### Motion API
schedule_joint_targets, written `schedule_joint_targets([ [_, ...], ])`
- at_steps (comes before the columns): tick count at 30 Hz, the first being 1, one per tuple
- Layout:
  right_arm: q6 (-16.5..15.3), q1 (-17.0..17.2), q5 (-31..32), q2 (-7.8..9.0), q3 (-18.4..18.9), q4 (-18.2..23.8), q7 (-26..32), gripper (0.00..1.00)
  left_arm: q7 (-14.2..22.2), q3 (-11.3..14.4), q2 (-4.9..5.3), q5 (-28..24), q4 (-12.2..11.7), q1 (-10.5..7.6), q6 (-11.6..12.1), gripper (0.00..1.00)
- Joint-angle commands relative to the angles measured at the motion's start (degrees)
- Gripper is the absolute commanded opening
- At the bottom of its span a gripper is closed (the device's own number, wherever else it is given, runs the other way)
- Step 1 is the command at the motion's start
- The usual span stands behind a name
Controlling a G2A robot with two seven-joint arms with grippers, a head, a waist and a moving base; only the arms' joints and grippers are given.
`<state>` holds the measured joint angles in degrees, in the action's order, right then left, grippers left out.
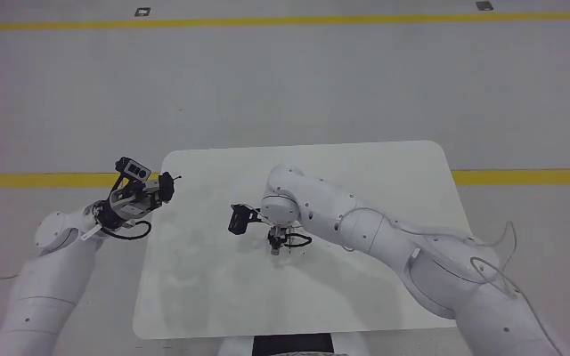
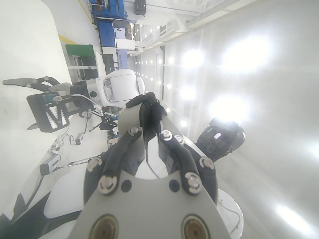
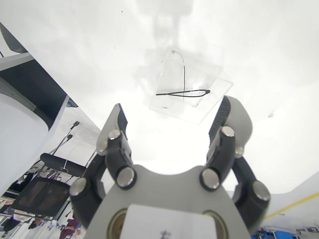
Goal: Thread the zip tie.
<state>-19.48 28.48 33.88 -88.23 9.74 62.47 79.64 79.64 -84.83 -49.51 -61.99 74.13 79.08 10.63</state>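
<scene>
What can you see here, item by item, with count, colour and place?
table: one, white, before the robot.
clear sheet: one, transparent, flat on the table.
zip tie: one, black, looped, lying on the clear sheet.
black strand: one, thin, pinched in the left gripper; possibly another zip tie.
floor lines: two, yellow, beyond the table.
right gripper: one, open, above the zip tie.
left gripper: one, shut, by the table's left edge.

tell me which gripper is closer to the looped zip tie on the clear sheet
Right. The right gripper hangs open just above the zip tie; the left gripper sits far off at the table edge.
</scene>
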Motion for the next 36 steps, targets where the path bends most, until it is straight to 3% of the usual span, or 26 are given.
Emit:
schedule_joint_targets([
  [1, 0.0, 0.0, 0.1, 0.08, 0.0, -0.3, 0.0, 0.24, 0.0, 0.0, 0.0, 0.0, 0.0, 0.0, 0.0, 0.0],
  [20, 0.0, 1.7, 4.2, -0.83, 0.0, -3.0, -2.1, 0.09, 0.0, 0.0, 0.0, 0.0, 0.0, 0.0, 0.0, 0.0],
  [23, 0.0, 2.1, 4.6, -1.16, 0.0, -3.7, -2.4, 0.11, 0.0, 0.0, 0.0, 0.0, 0.0, 0.0, 0.0, 0.0],
  [26, 0.0, 2.5, 5.0, -1.5, 0.0, -4.3, -2.8, 0.2, 0.0, 0.0, 0.0, 0.0, 0.0, 0.0, 0.0, 0.0],
  [36, 0.0, 3.4, 6.7, -2.67, 0.0, -6.5, -4.1, 0.18, 0.0, 0.0, 0.0, 0.0, 0.0, 0.0, 0.0, 0.0],
])
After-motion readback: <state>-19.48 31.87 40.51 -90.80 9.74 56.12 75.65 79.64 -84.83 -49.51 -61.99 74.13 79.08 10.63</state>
